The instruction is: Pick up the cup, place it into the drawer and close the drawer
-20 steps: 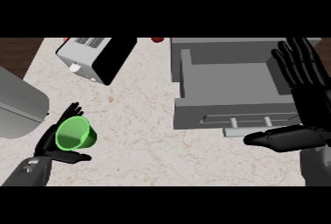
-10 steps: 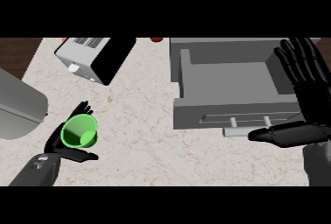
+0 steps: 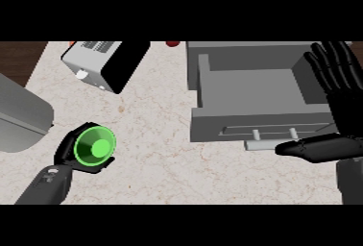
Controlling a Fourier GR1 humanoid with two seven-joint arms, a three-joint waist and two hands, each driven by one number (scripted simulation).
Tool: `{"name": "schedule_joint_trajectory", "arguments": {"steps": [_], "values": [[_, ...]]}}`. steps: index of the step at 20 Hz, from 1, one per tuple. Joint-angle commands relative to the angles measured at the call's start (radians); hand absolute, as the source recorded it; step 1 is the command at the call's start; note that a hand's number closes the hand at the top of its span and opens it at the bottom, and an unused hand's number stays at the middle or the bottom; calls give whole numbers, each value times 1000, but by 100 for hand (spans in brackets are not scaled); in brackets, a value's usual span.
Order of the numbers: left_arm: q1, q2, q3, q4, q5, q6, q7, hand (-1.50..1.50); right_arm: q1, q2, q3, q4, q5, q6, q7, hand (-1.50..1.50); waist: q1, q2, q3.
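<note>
The left hand (image 3: 71, 161) has its fingers wrapped around the green cup (image 3: 93, 147) low on the left, far from the open drawer (image 3: 248, 91), while the right hand (image 3: 339, 96) rests flat and spread.

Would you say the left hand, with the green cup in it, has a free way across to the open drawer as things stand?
Probably yes. The left hand is curled round the green cup, and only bare counter lies between it and the open drawer. The right hand rests open at the drawer's far side, not across its opening.
</note>
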Motion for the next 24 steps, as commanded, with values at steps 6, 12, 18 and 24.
{"name": "schedule_joint_trajectory", "arguments": {"steps": [6,12,18,24], "values": [[-13,-130,186,-14,147,281,-154,150,-10,7,-18,3,-11,-19,12,-150,16,-4,2],[-101,-185,184,-76,172,195,-150,150,19,-9,-34,12,-17,6,-13,-150,21,-11,5],[-200,-217,117,-244,165,214,41,150,55,-37,-60,7,-22,33,-25,-150,41,-22,8],[-293,-257,44,-406,159,246,269,150,46,-20,-43,-15,-6,8,1,-150,41,-23,7]]}}
